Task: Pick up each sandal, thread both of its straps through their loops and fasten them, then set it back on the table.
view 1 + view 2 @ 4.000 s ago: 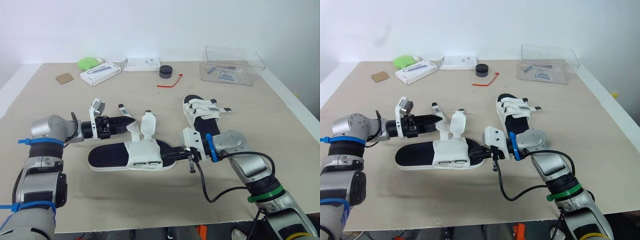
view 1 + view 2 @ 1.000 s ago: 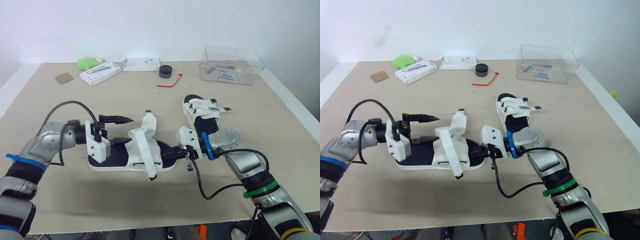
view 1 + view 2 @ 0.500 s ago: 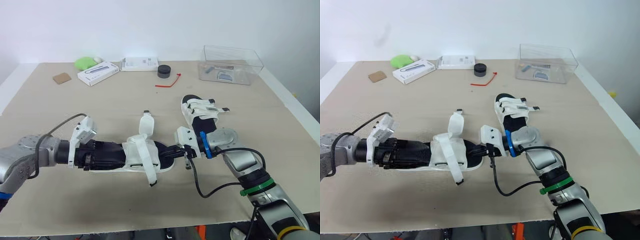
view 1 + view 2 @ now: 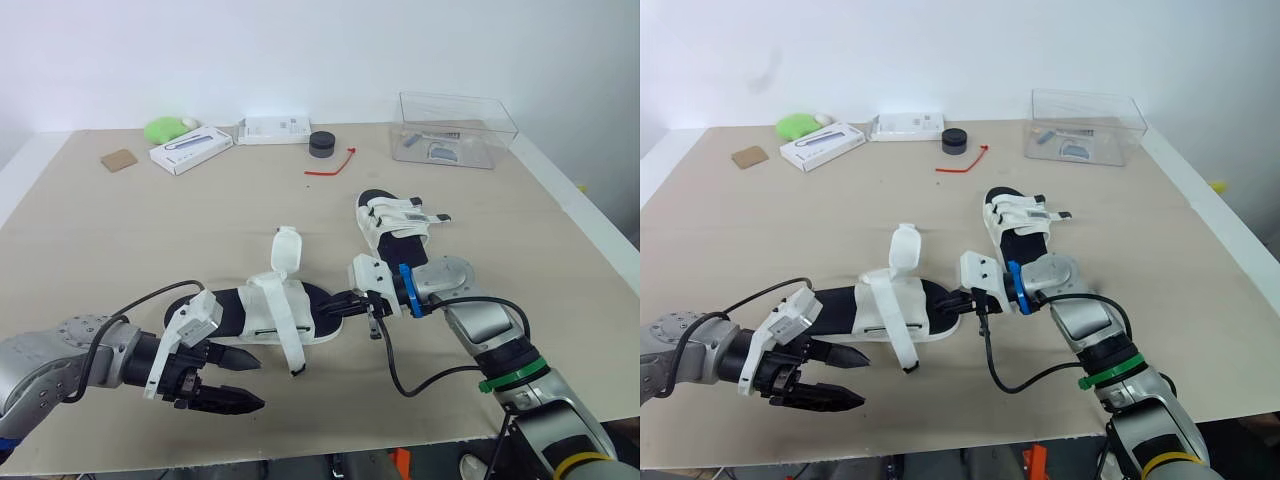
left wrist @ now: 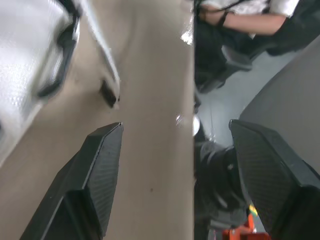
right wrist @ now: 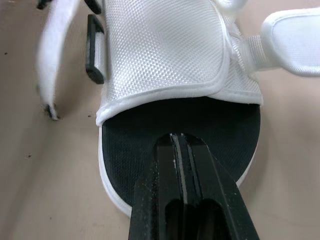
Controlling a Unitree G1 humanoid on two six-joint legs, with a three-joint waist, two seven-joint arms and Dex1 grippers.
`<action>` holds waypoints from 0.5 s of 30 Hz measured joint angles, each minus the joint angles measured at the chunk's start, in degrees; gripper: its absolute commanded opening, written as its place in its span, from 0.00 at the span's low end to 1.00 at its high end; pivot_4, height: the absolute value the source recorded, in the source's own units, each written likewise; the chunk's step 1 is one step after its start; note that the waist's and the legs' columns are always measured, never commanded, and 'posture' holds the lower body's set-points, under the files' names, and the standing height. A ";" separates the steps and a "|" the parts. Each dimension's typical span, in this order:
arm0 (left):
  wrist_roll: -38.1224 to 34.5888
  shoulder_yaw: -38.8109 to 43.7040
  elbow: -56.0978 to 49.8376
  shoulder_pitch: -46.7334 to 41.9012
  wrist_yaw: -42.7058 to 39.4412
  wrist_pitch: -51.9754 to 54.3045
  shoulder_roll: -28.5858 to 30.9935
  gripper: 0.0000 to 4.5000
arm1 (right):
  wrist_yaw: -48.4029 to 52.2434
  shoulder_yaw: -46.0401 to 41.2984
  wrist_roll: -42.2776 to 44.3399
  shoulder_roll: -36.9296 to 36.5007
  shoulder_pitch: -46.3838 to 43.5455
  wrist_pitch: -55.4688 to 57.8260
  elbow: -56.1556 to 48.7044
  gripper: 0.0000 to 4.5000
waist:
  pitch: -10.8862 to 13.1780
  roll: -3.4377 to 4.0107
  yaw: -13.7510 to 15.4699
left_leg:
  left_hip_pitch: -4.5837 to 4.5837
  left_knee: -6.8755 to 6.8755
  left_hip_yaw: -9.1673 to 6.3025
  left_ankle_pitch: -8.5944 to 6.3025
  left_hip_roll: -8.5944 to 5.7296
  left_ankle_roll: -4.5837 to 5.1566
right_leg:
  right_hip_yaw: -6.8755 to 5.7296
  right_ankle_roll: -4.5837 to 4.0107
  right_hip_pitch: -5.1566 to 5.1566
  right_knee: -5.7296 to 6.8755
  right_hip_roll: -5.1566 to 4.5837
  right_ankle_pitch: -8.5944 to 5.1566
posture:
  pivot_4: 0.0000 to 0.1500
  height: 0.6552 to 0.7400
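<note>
Left eye view: the unfastened sandal (image 4: 262, 312) lies flat at the middle of the table (image 4: 120, 230), its length running left to right. 1 of its white straps (image 4: 292, 345) trails off the near side onto the table; the other strap (image 4: 285, 250) stands up on the far side. The left gripper (image 4: 262, 383) hovers near-left of this sandal, close to the table's near edge, its 2 fingers spread apart and holding nothing. The right gripper (image 4: 342, 303) reaches in from the right to the sandal's right end. Just far of it sits the second sandal (image 4: 395, 225), its straps lying across it. Along the far edge are a clear box (image 4: 455, 128), a black puck (image 4: 321, 144), a red tie (image 4: 330, 165) and 2 white cartons (image 4: 190, 150).

Left wrist view: the 2 black fingers (image 5: 100, 175) stand wide apart over bare table. The trailing strap's dark tip (image 5: 107, 95) and white mesh lie beyond them, untouched. Past the table's edge a person's arm (image 5: 245, 20) shows.

Right wrist view: the right gripper's fingers are pressed together over the sandal's black footbed (image 6: 140, 135), with nothing between them. Whether they touch it I cannot tell. Beyond are the white mesh upper (image 6: 165, 50) and 2 black loops (image 6: 95, 55).
</note>
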 measured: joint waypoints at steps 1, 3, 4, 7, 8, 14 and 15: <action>0.46 -0.01 0.10 0.05 -0.91 -0.01 0.31 0.78 | -0.01 0.00 0.01 -0.03 0.09 0.11 -0.14 0.00 | 0.00 0.00 0.00 | 0.00 0.00 0.00 -0.01 0.00 -0.01 | 0.00 -0.02 0.00 0.00 0.00 -0.01 | 1.00 1.00; 1.77 0.00 0.17 1.10 -4.00 -0.10 2.56 0.78 | 0.00 0.00 0.05 -0.19 0.54 0.60 -0.85 0.00 | 0.00 0.00 -0.04 | 0.00 -0.03 0.02 -0.03 0.01 -0.05 | 0.01 -0.07 -0.03 0.00 0.01 -0.05 | 1.00 1.00; 2.59 0.00 0.18 1.90 -5.37 -0.47 3.45 0.78 | 0.00 0.00 0.07 -0.30 0.69 0.66 -0.99 0.00 | 0.01 0.01 -0.04 | 0.00 -0.05 0.03 -0.04 0.01 -0.06 | 0.02 -0.10 -0.04 0.00 0.00 -0.07 | 1.00 1.00; 4.77 -0.08 0.27 3.15 -6.93 -1.80 2.66 0.78 | -0.06 0.00 0.06 -0.43 0.78 0.74 -1.28 0.00 | 0.01 0.02 0.00 | -0.01 -0.06 0.01 -0.06 0.02 -0.10 | -0.01 -0.11 -0.04 -0.01 -0.01 -0.11 | 1.00 1.00; 5.76 -0.15 0.47 3.07 -6.63 -2.79 1.13 0.78 | -0.17 0.00 0.06 -0.43 0.80 0.82 -1.29 0.00 | 0.02 0.03 0.01 | -0.01 -0.07 0.02 -0.06 0.01 -0.10 | 0.00 -0.11 -0.03 -0.01 -0.03 -0.11 | 1.00 1.00; 12.09 -4.13 3.06 -0.65 -2.52 -6.07 -8.35 0.78 | -0.94 -0.01 0.05 -0.39 1.18 1.00 -1.88 0.00 | 0.00 -0.01 0.07 | -0.02 -0.03 0.00 -0.06 -0.01 -0.10 | 0.00 -0.03 0.00 0.00 -0.01 -0.06 | 1.00 1.00; 12.69 -4.81 3.32 -1.48 -2.06 -6.07 -9.43 0.78 | -0.97 -0.01 0.05 -0.41 1.23 1.04 -1.99 0.00 | -0.01 -0.02 0.07 | -0.02 -0.03 0.00 -0.06 0.00 -0.10 | 0.01 0.17 0.00 -0.01 0.00 0.07 | 1.00 1.00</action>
